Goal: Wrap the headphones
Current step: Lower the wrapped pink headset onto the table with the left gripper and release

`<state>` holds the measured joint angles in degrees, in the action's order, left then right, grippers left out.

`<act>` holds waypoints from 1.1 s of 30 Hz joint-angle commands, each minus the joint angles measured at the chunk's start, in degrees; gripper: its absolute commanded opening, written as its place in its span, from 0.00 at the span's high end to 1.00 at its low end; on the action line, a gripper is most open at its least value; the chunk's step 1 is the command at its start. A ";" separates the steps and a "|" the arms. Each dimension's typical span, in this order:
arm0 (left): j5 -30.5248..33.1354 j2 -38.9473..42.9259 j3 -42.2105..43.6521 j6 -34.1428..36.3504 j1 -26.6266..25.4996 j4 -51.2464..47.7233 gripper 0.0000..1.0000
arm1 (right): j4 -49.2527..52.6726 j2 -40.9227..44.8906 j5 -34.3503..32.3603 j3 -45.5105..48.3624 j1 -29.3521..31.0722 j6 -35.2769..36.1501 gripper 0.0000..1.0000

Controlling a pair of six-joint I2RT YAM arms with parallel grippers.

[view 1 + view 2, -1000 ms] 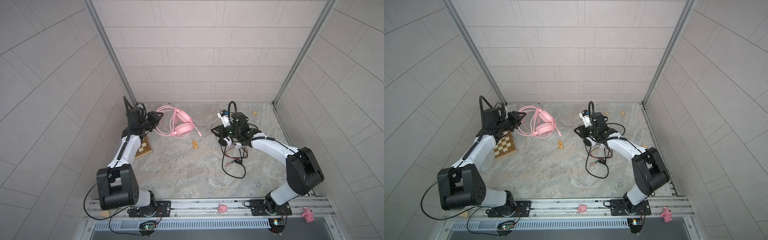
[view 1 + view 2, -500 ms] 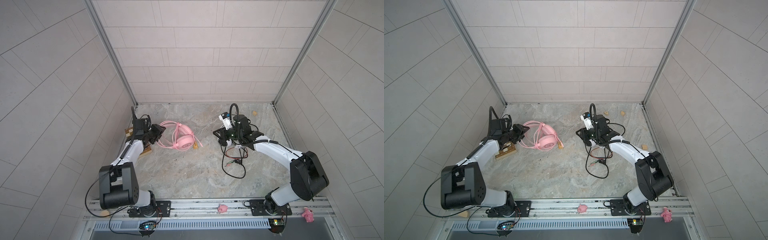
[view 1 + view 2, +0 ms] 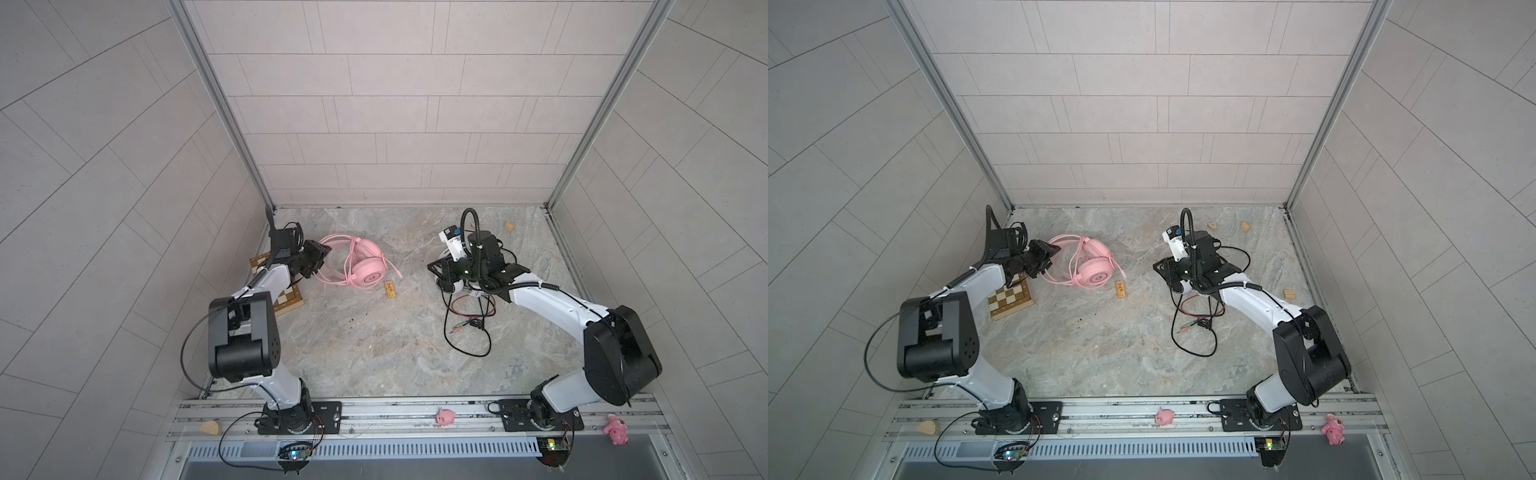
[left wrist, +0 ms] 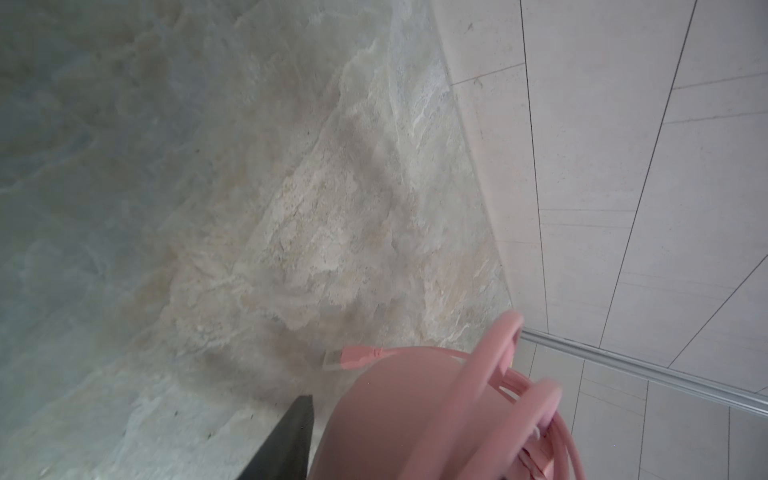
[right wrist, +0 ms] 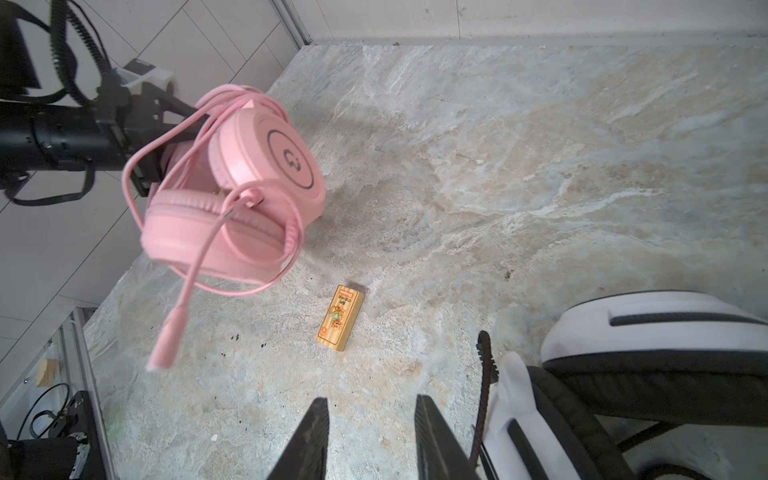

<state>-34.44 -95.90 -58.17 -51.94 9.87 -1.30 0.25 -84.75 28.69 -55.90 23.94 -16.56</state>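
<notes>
Squeezing the pink headset (image 3: 368, 270) in the jaws of the left gripper (image 3: 320, 255), close by the checkered board (image 3: 1011, 299). Holding nothing in the spread jaws of the right gripper (image 5: 370, 401); white headset (image 5: 648, 328) just beside, black cable (image 3: 469, 332) loose.

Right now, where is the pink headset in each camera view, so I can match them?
In a top view: pink headset left of centre, towards the back wall.
In a top view: same spot.
Left wrist: close up, blurred, at the frame's edge.
Right wrist: beyond the yellow block, near the side wall.
Landmark: that block lies beside it in both top views; absent from left wrist.
</notes>
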 commanded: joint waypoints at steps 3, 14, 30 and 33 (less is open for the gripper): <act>-0.83 -4.67 -4.30 -3.24 0.41 5.62 1.00 | 3.01 3.57 -2.55 0.62 -0.17 2.63 0.64; 7.70 -15.13 -13.79 1.31 1.13 1.59 1.00 | 4.46 5.74 -3.55 1.41 -0.13 3.49 0.64; 16.51 -33.25 -35.29 1.78 4.21 -8.14 0.99 | 11.58 13.93 -7.76 3.66 -0.13 6.32 0.63; 17.26 -35.34 -38.88 1.93 5.05 -10.06 0.93 | 12.32 15.30 -8.48 4.35 -0.13 6.45 0.63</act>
<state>-19.94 -129.75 -93.76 -49.39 13.56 -8.73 10.79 -71.33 21.63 -52.34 23.94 -11.20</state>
